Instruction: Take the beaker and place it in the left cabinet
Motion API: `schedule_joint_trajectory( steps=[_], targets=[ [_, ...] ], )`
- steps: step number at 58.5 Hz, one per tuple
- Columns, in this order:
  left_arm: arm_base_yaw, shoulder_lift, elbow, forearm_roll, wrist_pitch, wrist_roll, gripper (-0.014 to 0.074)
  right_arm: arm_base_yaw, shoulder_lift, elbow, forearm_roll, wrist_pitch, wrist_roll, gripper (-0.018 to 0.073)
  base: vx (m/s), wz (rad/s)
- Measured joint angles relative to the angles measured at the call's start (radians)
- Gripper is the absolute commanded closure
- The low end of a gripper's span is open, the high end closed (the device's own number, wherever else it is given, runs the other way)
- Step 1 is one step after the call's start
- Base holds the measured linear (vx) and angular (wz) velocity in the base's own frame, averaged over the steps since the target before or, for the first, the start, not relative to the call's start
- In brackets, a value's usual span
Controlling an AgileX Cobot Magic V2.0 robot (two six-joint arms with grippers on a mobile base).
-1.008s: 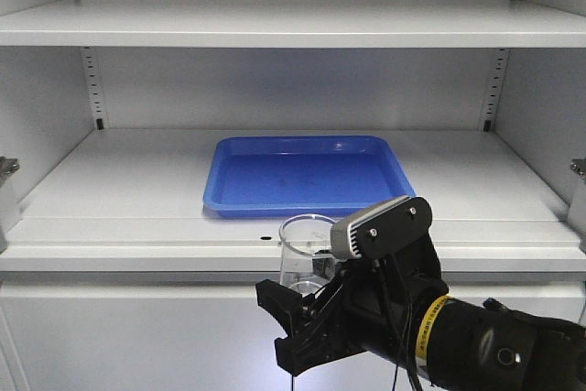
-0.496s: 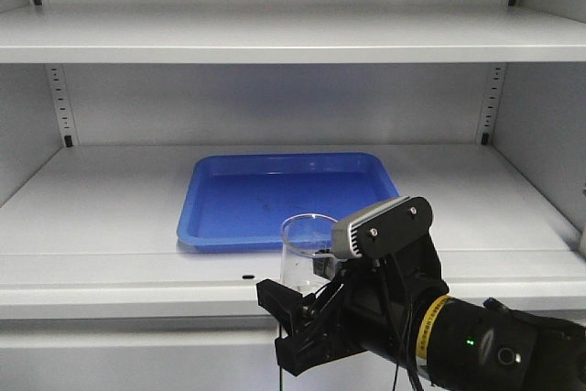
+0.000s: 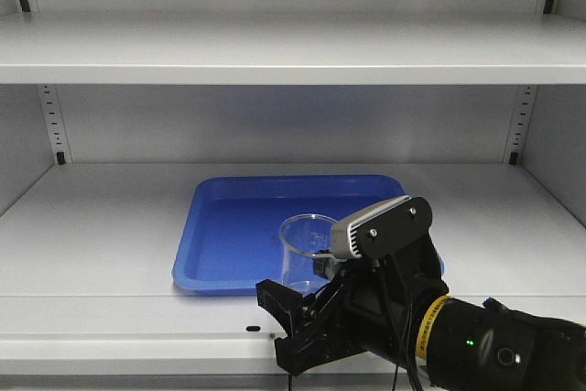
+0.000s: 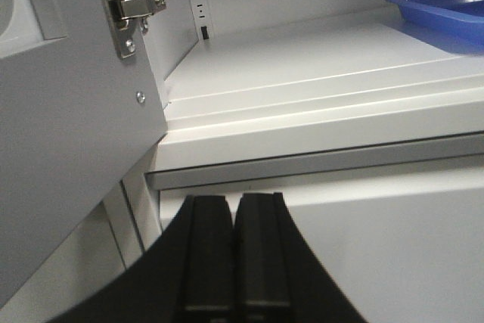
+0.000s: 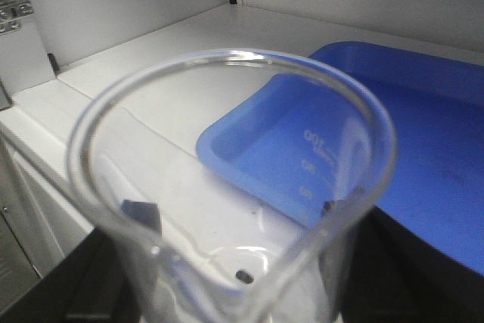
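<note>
Well, clear flared-rim beaker (image 3: 304, 243), glossy blue tray (image 3: 233, 231).

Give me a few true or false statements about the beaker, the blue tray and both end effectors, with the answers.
1. The right end effector grips the beaker. True.
2. The blue tray lies on the floor. False: it lies on a shelf of the cabinet.
3. The left end effector is wide open. False: its fingers are shut together, holding nothing.
4. The beaker is upright. True.
</note>
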Motion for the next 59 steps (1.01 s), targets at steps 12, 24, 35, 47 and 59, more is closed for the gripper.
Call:
schedule_joint_trajectory(
  steps=[12,24,35,47,59],
  targets=[
    [0.0,0.0,0.0,0.0,0.0,0.0,0.0603,0.0,0.0,0.0,0.0,0.0,0.0,0.0495,0.12,0.0],
    [0.0,0.0,0.0,0.0,0.0,0.0,0.0603,0.0,0.0,0.0,0.0,0.0,0.0,0.0495,0.09,-0.02],
    [0.0,0.0,0.0,0.0,0.0,0.0,0.0603,0.0,0.0,0.0,0.0,0.0,0.0,0.0495,0.05,-0.03],
    [0.0,0.0,0.0,-0.073,0.0,0.0,0.0603,0.0,0.0,0.0,0.0,0.0,0.0,0.0495,0.01,-0.02],
    [0.0,0.0,0.0,-0.161,0.0,0.0,0.0603,0.0,0.0,0.0,0.0,0.0,0.0,0.0495,0.0,0.0]
  ],
)
